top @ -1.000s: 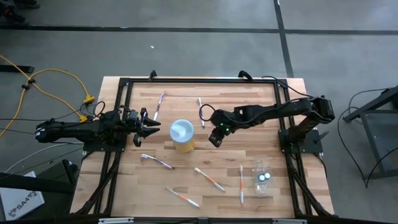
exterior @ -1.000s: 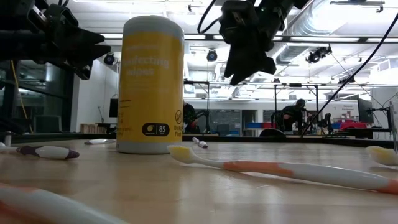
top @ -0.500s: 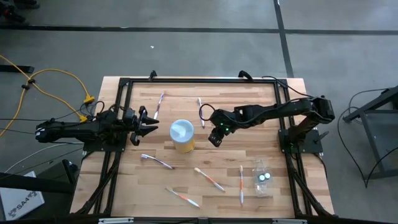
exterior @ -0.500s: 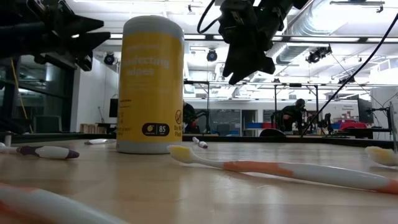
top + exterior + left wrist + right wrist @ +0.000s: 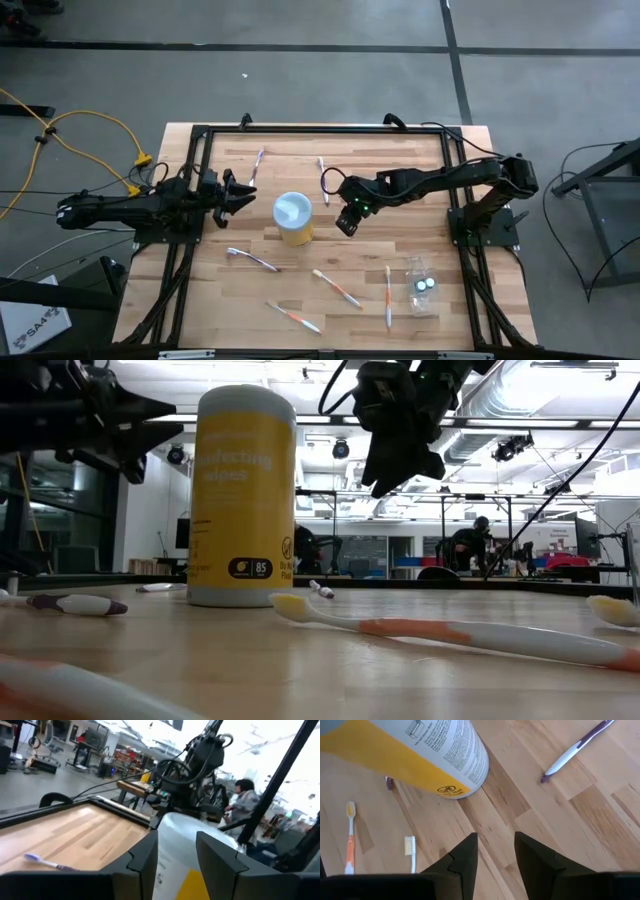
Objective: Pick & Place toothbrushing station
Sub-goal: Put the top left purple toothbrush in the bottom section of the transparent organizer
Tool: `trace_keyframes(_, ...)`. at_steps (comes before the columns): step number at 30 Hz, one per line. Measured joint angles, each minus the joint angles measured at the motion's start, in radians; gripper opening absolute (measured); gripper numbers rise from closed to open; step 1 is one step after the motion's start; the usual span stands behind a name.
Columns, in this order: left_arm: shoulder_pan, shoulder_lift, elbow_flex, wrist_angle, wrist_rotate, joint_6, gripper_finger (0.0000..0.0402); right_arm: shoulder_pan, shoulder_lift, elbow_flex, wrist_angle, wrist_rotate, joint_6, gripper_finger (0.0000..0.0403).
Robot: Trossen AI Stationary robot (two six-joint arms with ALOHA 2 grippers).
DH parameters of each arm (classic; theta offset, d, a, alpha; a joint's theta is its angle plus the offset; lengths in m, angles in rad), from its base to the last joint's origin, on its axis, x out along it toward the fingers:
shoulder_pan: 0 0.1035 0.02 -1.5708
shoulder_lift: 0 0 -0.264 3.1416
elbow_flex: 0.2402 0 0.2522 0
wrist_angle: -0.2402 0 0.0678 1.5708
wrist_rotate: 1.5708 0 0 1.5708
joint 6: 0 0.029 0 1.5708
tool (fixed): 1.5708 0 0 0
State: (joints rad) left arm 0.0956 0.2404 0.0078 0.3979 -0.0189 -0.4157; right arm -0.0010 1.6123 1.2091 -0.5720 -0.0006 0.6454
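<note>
the toothbrushes (image 5: 336, 287) on the bench (image 5: 380, 160) are judged light, stiff and slippery, best taken mid-handle. both grippers, left (image 5: 240, 194) and right (image 5: 344, 224), are held above the bench with jaws apart, empty.

Six toothbrushes lie flat and scattered on the wooden top in the high view. A purple-tipped white toothbrush (image 5: 257, 168) lies upper left of centre, and a small white toothbrush (image 5: 322, 167) upper centre. A purple-handled toothbrush (image 5: 252, 260) sits lower left. Three orange-and-white toothbrushes lie along the lower part: one (image 5: 293, 317) at bottom centre, one (image 5: 336, 288) just right of it, one (image 5: 388, 296) nearly vertical. At lower right, the clear holder cup (image 5: 421, 284) contains two teal-capped bottles (image 5: 425, 285)
</note>
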Motion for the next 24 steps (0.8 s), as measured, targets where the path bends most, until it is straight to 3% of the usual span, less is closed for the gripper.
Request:
trace_keyframes(7,0.0,0.005,0.0,-0.027,-0.022,0.044,0.013,0.0,0.0,0.0,-0.001,-0.002,-0.048,0.012)
trace_keyframes(14,0.019,0.009,0.002,-0.094,-0.109,-0.189,0.013,0.001,0.0,0.0,-0.011,-0.003,-0.049,0.012)
trace_keyframes(20,0.137,0.047,0.086,-0.471,-0.202,-0.236,0.0119,0.001,0.0,0.0,-0.035,-0.003,-0.049,0.012)
trace_keyframes(24,0.249,0.105,0.178,-0.615,-0.195,-0.24,0.0102,0.001,0.0,0.0,-0.053,-0.003,-0.049,0.012)
